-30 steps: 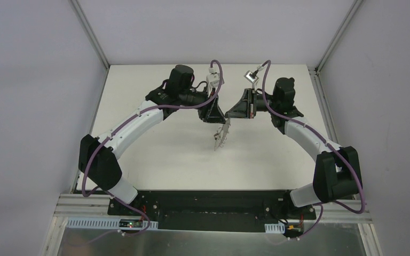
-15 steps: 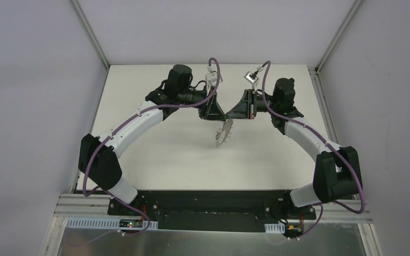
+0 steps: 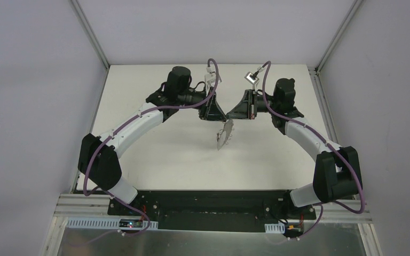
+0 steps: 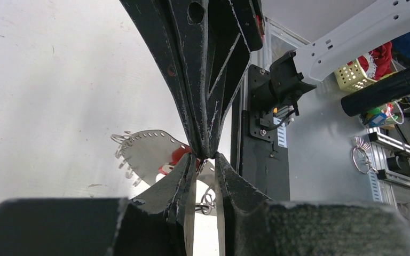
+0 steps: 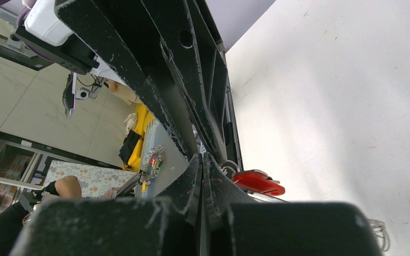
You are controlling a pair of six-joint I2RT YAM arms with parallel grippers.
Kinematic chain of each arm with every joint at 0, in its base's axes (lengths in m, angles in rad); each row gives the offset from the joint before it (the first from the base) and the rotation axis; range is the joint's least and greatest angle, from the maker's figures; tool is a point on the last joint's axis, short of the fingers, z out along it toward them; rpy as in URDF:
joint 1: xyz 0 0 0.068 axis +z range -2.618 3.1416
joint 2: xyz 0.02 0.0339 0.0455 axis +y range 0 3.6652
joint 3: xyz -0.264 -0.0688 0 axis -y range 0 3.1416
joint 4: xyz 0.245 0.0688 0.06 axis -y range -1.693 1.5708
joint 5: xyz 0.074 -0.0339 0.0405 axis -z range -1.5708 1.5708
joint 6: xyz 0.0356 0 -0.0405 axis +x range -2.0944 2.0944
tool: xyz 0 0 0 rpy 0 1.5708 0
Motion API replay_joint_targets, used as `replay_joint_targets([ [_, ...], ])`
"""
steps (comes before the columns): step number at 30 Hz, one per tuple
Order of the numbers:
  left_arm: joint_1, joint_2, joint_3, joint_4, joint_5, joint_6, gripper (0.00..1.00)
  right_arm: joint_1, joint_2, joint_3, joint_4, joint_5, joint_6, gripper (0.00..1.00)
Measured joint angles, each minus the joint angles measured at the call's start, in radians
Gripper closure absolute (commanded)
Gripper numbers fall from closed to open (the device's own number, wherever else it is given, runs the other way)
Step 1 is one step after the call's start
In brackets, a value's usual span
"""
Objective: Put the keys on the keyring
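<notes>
Okay, left gripper (image 4: pixel 205 159) is sitting with jaws only a sliver apart, right at the top of the keyring (image 3: pixel 224 134); cannot tell if it is gripping anything. Keyring is hanging tilted in the air above the table (image 3: pixel 165 154), mid-scene, under both tool tips. Red key (image 5: pixel 256 182) is showing just beside the tips, by the keyring. Right gripper (image 5: pixel 202 163) is pinching fully closed on the keyring's upper edge.
</notes>
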Motion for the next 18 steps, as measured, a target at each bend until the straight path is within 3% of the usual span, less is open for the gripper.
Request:
replay_joint_targets([
  [8, 0.0, -0.004, -0.019, 0.03, 0.016, -0.01, 0.97, -0.005, 0.0, -0.002, 0.0, -0.012, 0.0, 1.0],
  [18, 0.0, -0.004, -0.039, 0.031, 0.021, -0.013, 1.0, -0.014, 0.0, -0.002, 0.002, -0.018, 0.002, 1.0],
])
